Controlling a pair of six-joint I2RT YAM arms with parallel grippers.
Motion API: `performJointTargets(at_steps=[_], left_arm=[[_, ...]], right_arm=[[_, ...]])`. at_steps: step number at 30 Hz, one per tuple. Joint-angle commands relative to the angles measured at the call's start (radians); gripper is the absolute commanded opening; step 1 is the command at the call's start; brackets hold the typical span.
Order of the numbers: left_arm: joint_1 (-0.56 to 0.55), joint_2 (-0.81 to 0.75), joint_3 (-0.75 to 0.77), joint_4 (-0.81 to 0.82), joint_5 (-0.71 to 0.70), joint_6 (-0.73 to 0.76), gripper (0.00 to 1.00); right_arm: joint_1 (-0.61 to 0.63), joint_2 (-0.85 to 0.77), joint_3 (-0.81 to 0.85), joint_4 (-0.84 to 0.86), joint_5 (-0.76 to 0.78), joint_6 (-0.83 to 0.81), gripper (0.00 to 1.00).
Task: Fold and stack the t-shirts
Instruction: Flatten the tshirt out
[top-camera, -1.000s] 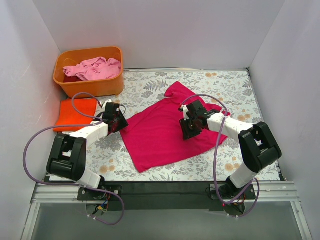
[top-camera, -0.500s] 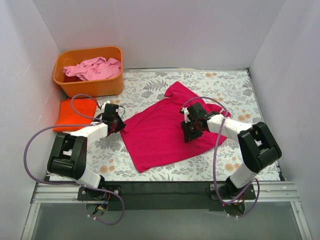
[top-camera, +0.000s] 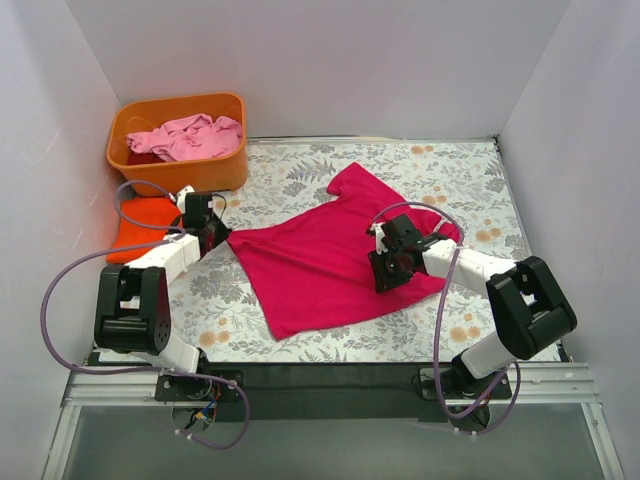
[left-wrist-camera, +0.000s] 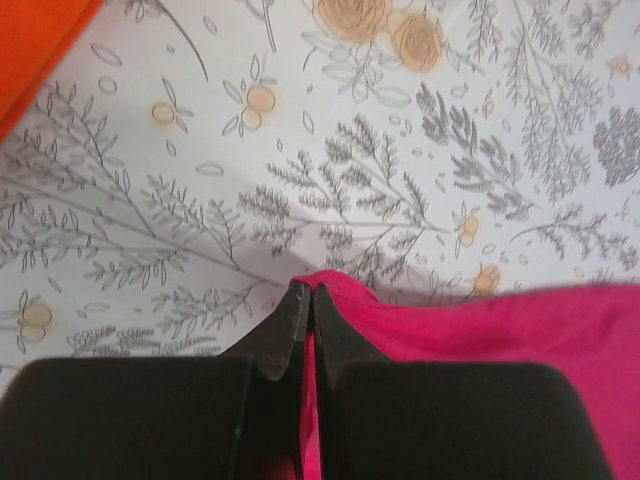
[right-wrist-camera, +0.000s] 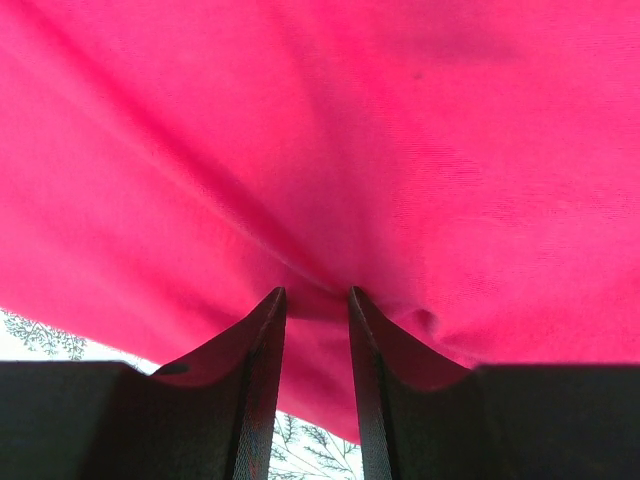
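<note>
Our left claw (top-camera: 218, 232) is shut tight on the far-left corner of the magenta-red t-shirt (top-camera: 320, 265). In the left wrist view, only a thin tip of cloth shows between the closed fingertips (left-wrist-camera: 290, 310). Our right claw (right-wrist-camera: 317, 300) stands over the shirt's right half, its fingers a narrow gap apart. The fabric lies loose beneath them, so we judge it not to be gripping the cloth.

The shirt lies spread and unfolded in the middle of the floral counter (top-camera: 470, 180), with one sleeve pointing to the far side. A folded orange t-shirt (top-camera: 145, 225) lies just beside the left claw. The pale pink t-shirt (top-camera: 190, 135) waits in the orange tub (top-camera: 190, 175) at the far left.

We see several risks from here:
- The left claw holds so little cloth that the corner may slip free under any hard pull.
- The right claw sits mid-panel, so lifting there may bunch the shirt rather than carry an edge over cleanly.
- If the two claws pull against each other, the fabric may stretch or skew.
- A swing of the left arm could knock the orange t-shirt out of its fold.
</note>
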Motion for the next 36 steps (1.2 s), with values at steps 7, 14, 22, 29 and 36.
performJointTargets(at_steps=[7, 14, 22, 29, 36], left_arm=[[0.078, 0.170, 0.136, 0.078, 0.096, 0.061, 0.02], [0.076, 0.188, 0.168, 0.068, 0.124, 0.111, 0.29], [0.078, -0.113, 0.084, -0.020, 0.159, 0.189, 0.66], [0.078, -0.311, -0.100, -0.069, 0.248, 0.210, 0.74], [0.078, -0.406, -0.201, -0.050, 0.193, 0.212, 0.74]], right_arm=[[-0.005, 0.021, -0.047, -0.151, -0.006, 0.012, 0.33], [0.022, -0.009, 0.031, -0.155, -0.033, -0.007, 0.35], [0.312, 0.005, 0.262, -0.019, 0.024, -0.091, 0.40], [0.499, 0.302, 0.510, -0.012, -0.110, -0.206, 0.41], [0.581, 0.454, 0.581, -0.100, -0.193, -0.330, 0.40]])
